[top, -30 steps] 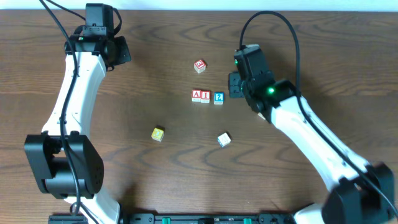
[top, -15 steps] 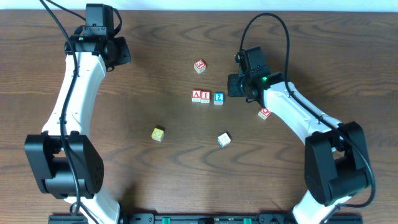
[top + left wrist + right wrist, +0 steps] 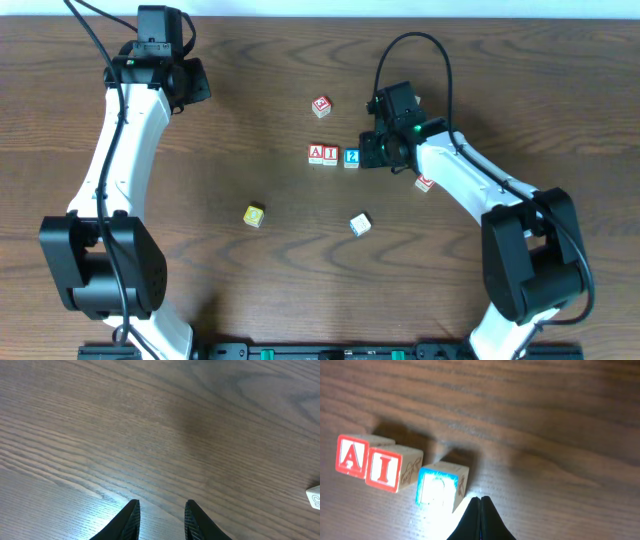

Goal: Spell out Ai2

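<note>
1. Row of blocks at mid-counter (image 3: 240,150), overhead view: A block (image 3: 316,154) and I block (image 3: 330,155) sit side by side and touching, both with red letters on white faces.
2. Blue block (image 3: 351,157) lies just beside the I block, on the side away from the A. Its character looks like a 2 from overhead. In the right wrist view glare washes the face out, so it is unreadable there.
3. Right wrist view shows the blue block turned slightly off the line of A and I. Whether it touches the I block cannot be told.
4. Right pincer (image 3: 481,502): fingers pressed together to a single point, holding nothing. The tip is low over the counter, just beside the blue block's near corner; contact cannot be told.
5. Left pincer (image 3: 160,506): fingers spread with bare wood grain between them, holding nothing. It is at the far left of the counter, well apart from the row.
6. Pale block corner (image 3: 314,497) shows at the right edge of the left wrist view; which block it is cannot be told.
7. Loose blocks, overhead:
   - red block (image 3: 320,105) beyond the row
   - second red block (image 3: 425,182) beside the right forearm
   - yellow block (image 3: 254,214) and white block (image 3: 360,224) on the near side, apart from each other
</note>
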`<state>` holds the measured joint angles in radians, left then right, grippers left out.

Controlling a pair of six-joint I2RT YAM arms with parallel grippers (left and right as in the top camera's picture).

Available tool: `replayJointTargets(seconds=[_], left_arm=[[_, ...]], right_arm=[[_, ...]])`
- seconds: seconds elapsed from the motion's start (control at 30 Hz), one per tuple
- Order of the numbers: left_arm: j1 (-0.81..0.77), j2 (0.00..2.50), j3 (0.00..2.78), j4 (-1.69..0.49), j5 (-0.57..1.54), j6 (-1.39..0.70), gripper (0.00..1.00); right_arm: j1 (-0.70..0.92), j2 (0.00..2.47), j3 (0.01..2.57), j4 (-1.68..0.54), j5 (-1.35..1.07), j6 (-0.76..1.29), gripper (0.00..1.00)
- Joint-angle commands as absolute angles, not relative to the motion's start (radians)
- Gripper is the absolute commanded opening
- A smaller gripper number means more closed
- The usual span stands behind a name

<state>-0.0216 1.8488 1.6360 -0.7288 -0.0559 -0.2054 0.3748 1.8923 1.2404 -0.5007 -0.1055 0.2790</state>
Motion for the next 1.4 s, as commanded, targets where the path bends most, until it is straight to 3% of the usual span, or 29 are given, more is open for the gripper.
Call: replayJointTargets(seconds=[0.0, 1.37], left_arm=[[-0.019, 1.817, 1.649, -0.728, -0.059, -0.202, 0.31], [-0.019, 1.817, 1.649, -0.721, -0.059, -0.201, 0.31]], right_arm=[[0.396, 1.903, 1.239, -0.512, -0.113, 0.264, 0.01], [0.427, 1.979, 1.24, -0.428, -0.143, 0.302, 0.01]])
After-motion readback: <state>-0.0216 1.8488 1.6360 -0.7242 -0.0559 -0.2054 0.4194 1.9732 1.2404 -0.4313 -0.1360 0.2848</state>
